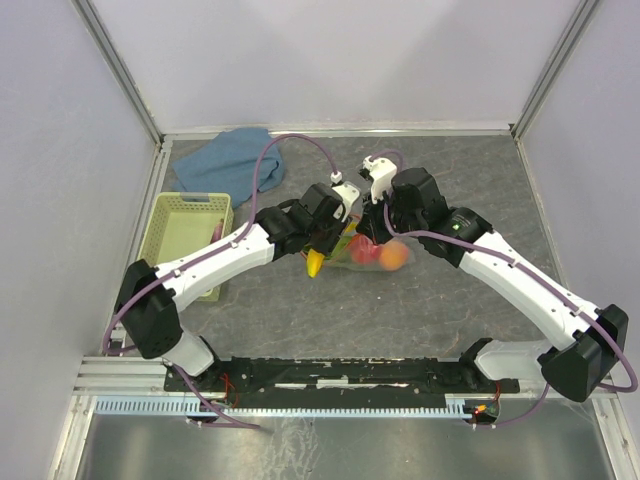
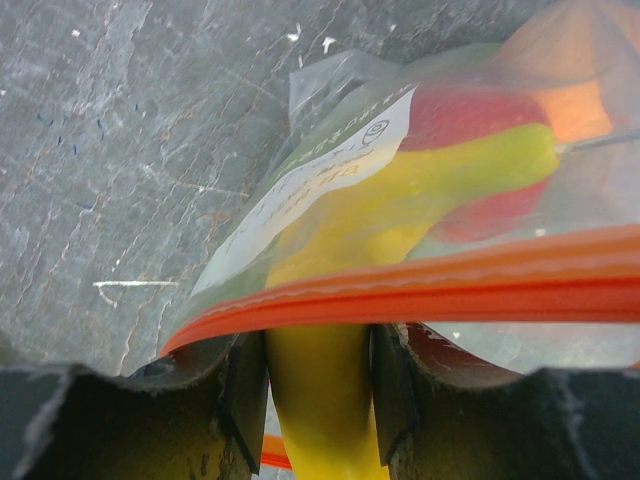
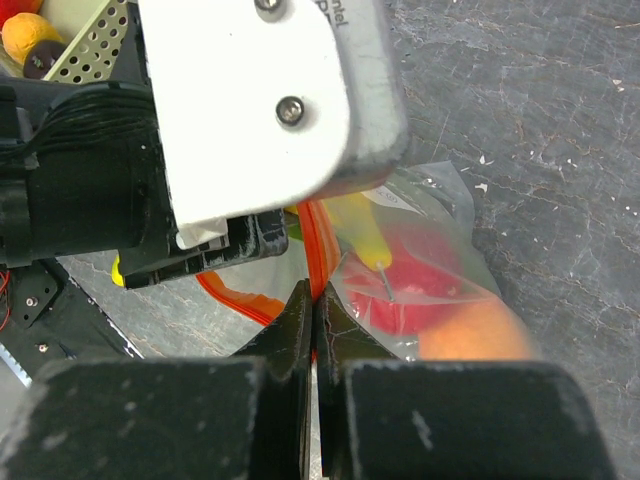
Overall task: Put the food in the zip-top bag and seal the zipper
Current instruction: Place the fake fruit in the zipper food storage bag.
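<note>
Centrally on the grey table we see the zip-top bag with red and orange food inside; our left gripper, fingers half spread, clamps the banana crossing the zipper, which our right gripper pinches fully closed.

Blue cloth at the grey table's far edge, pale green basket just beside
</note>
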Available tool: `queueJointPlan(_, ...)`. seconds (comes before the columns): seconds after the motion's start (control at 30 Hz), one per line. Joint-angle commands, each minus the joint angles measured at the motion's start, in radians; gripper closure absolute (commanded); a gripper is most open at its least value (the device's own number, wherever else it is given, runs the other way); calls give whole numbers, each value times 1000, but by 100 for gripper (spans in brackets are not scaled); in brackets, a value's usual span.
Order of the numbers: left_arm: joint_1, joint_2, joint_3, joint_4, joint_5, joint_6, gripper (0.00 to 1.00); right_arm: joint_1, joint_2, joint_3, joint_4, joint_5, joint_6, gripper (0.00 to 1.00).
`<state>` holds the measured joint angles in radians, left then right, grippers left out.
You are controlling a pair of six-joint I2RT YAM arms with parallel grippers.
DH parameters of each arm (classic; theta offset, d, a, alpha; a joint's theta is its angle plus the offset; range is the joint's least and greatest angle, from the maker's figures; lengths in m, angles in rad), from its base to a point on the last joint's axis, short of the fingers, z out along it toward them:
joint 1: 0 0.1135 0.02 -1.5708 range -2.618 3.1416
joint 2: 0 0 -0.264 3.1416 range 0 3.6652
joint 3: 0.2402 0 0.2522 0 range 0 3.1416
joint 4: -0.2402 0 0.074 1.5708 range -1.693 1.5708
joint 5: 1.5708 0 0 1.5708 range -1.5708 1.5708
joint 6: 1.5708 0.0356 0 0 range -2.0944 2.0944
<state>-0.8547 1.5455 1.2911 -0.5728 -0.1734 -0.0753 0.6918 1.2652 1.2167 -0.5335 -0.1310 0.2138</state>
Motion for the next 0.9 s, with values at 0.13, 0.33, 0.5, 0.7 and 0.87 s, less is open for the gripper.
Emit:
queueJointPlan(0.13, -1, 35, -3, 153, 43, 75, 63, 2, -62, -18, 83, -5, 7, 98)
queueJointPlan(0.33, 0, 81, 0, 161, 44, 86, 53, 3, -63, -28, 83, -3, 10, 98)
queueJointPlan(0.5, -1, 74, -5, 139, 83, 91, 46, 2, -64, -32, 81, 11, 8, 98)
queueJointPlan(0.7, 0, 19, -21, 135, 62, 53, 36, 3, -57, -31, 85, 13, 7, 98)
queueJointPlan(0.87, 1, -24, -16, 76, 25, -13, 34, 2, -56, -31, 86, 16, 7, 99)
